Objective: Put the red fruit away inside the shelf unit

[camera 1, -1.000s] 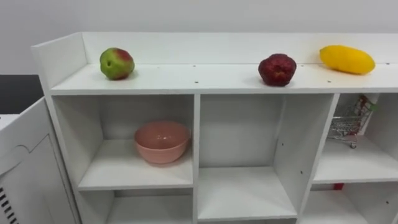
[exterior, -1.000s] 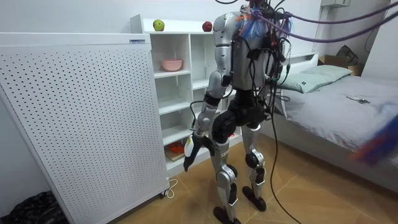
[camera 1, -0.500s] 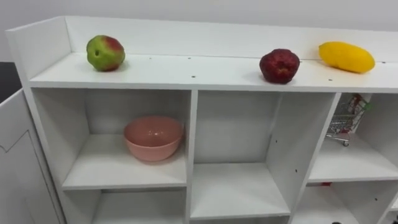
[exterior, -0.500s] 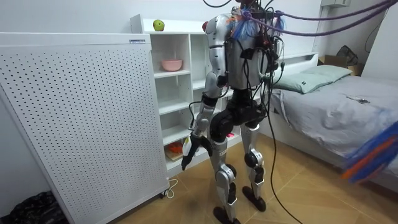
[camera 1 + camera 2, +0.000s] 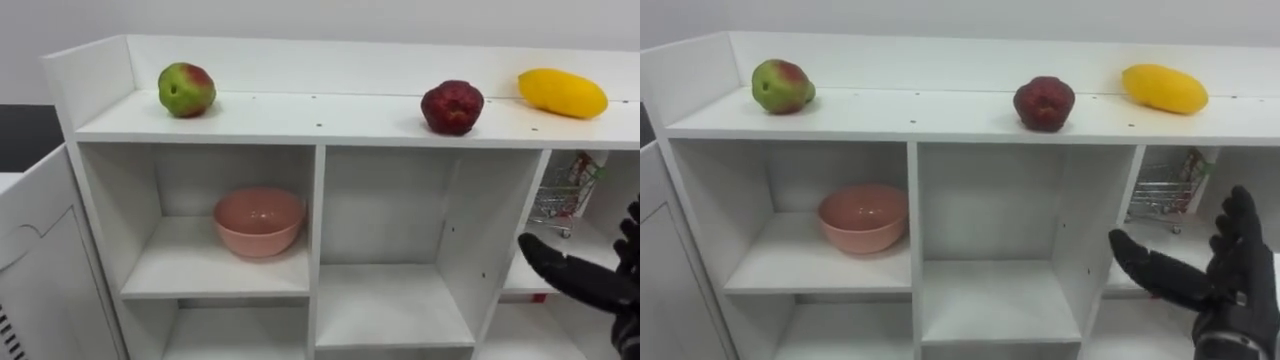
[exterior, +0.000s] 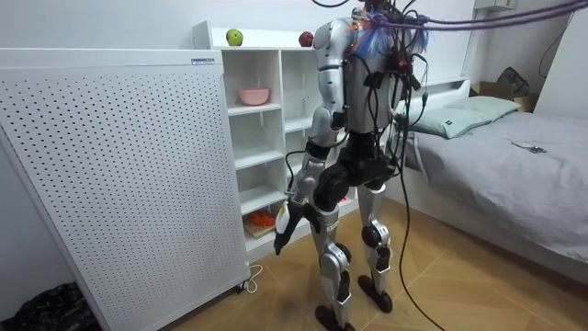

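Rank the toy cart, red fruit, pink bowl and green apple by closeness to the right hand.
Right eye view, from the right hand:
1. Toy cart, right compartment.
2. Red fruit, top middle.
3. Pink bowl, left compartment.
4. Green apple, top left.

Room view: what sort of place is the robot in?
Probably a bedroom: a bed with grey bedding and a pillow at the room view's right, and a white shelf unit holding a pink bowl by the wall.
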